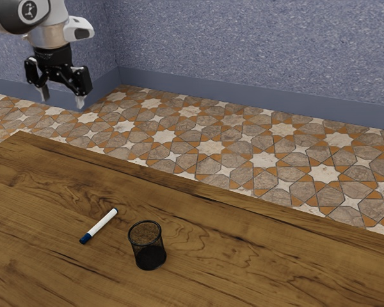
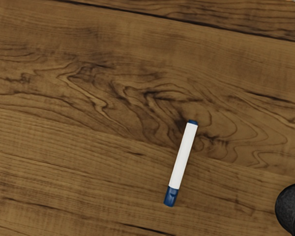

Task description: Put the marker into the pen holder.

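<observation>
Grasping the white, blue-capped cylindrical marker (image 1: 101, 224) well needs the black two-finger end effector (image 1: 63, 98), wide open w/ nothing held, squared across its width, approx. mid-barrel.

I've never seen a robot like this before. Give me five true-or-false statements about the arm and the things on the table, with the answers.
1. The marker lies beside the pen holder, not touching it. True.
2. The gripper is shut on the marker. False: its fingers stand apart, and the marker lies on the table.
3. The marker is white with blue at both ends. True.
4. The pen holder lies on its side. False: it stands upright.
5. The pen holder is black. True.
</observation>
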Controlling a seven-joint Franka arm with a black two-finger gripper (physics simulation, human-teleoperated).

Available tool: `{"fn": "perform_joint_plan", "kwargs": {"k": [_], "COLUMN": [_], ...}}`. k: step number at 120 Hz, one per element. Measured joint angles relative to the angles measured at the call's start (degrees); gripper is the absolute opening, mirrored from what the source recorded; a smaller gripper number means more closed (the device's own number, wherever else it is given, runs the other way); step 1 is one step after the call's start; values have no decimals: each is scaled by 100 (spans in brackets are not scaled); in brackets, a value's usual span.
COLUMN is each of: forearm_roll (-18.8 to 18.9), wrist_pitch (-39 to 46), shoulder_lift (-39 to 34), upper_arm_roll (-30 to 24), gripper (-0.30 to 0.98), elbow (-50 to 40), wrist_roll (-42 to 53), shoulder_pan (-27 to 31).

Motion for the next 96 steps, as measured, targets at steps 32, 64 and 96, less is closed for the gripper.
{"fn": "perform_joint_plan", "kwargs": {"k": [32,64,96], "forearm_roll": [-25,-350,-638], "wrist_pitch": [47,968,2092], "shoulder_lift": [76,208,436], "upper_arm_roll": [-73,-172,-188], "gripper": [69,68,68], "elbow": [-331,-2382,-3341], "wrist_roll": [-77,-170,-206], "shoulder_pan": [19,18,163]}}
